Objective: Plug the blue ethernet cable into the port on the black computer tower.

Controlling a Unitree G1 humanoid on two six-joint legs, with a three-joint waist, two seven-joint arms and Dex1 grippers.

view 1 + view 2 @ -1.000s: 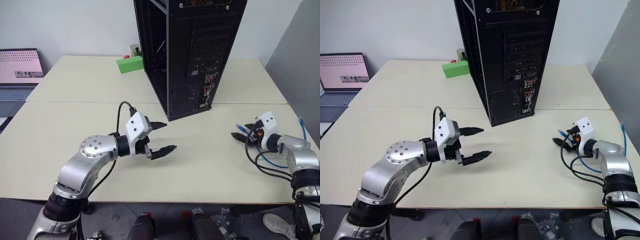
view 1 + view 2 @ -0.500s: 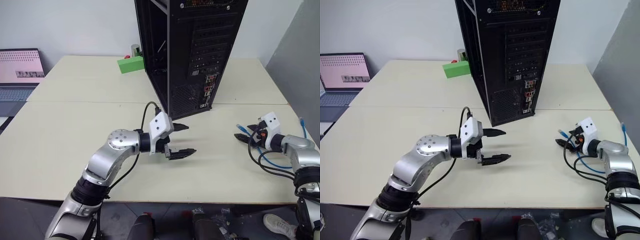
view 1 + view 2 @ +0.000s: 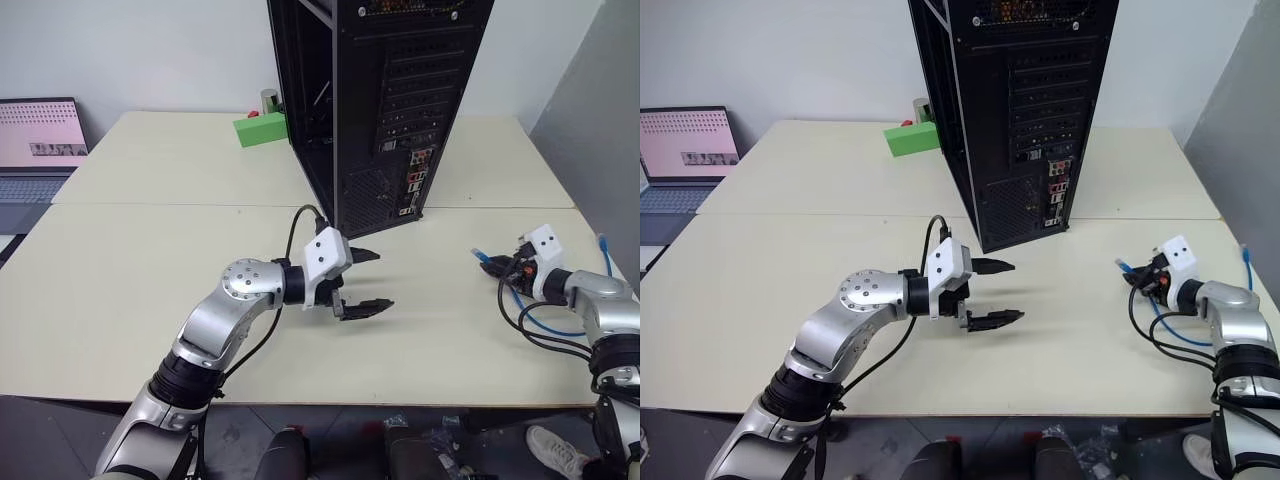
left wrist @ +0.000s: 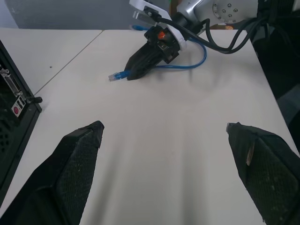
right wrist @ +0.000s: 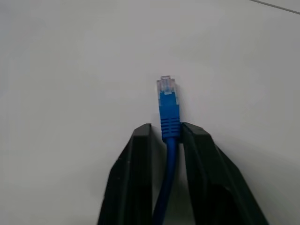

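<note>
Blue ethernet cable [image 5: 168, 140] lies at the right edge of the frame on the bench [image 3: 150, 260], plug end between the closing right gripper [image 5: 167, 133] jaws just behind the boot, clear plug sticking out past the tips. Risk: the grip will be on thin cord, so the plug could twist or slip on the way to the port [image 3: 1051, 207] low on the black computer tower [image 3: 385, 100] at top center. Trailing loop may snag. Left gripper [image 3: 368, 280] sits mid-frame, jaws wide, holding nothing, and could block the path.
</note>
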